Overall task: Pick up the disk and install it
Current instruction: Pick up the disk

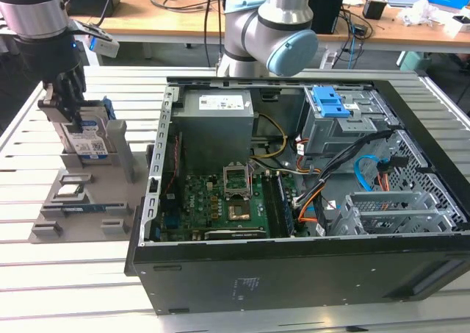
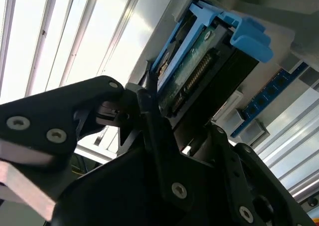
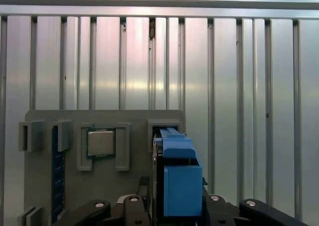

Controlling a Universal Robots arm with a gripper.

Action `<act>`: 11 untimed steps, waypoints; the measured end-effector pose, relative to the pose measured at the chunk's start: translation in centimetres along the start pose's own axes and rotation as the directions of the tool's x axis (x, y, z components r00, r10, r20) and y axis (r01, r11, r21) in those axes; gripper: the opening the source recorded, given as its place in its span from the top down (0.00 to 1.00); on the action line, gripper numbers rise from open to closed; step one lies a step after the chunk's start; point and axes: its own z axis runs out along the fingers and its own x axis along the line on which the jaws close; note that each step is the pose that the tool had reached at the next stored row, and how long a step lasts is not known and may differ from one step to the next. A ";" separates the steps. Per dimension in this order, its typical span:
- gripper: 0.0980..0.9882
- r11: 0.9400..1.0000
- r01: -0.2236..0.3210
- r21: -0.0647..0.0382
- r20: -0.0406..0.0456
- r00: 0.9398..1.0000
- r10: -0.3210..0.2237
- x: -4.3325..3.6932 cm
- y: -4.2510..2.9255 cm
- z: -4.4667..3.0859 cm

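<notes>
The disk (image 1: 89, 143) stands on edge in a slot of the grey holder (image 1: 110, 182) at the exterior view's left, its white-and-blue label facing out. My gripper (image 1: 70, 116) comes down on it from above. In the second wrist view the disk (image 2: 199, 66) shows its green circuit board and blue carrier frame, with the black fingers (image 2: 149, 116) around it, not yet pressed against its two sides. In the first wrist view the blue carrier (image 3: 179, 176) sits between the fingers, still in the holder's slot. The gripper is still open around the disk, starting to close.
The open computer case (image 1: 294, 274) lies to the exterior view's right of the holder, with a drive cage and blue latch (image 1: 330, 105) at its far corner and cables across the middle. The holder also carries a processor chip (image 3: 101, 142) and a memory stick (image 3: 57, 176).
</notes>
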 end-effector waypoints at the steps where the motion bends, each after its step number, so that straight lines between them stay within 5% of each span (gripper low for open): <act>1: 0.67 1.000 0.000 0.000 0.000 1.000 0.000 0.00 0.00 0.00; 11: 0.70 1.000 0.000 0.000 0.000 1.000 0.000 0.00 -0.02 0.03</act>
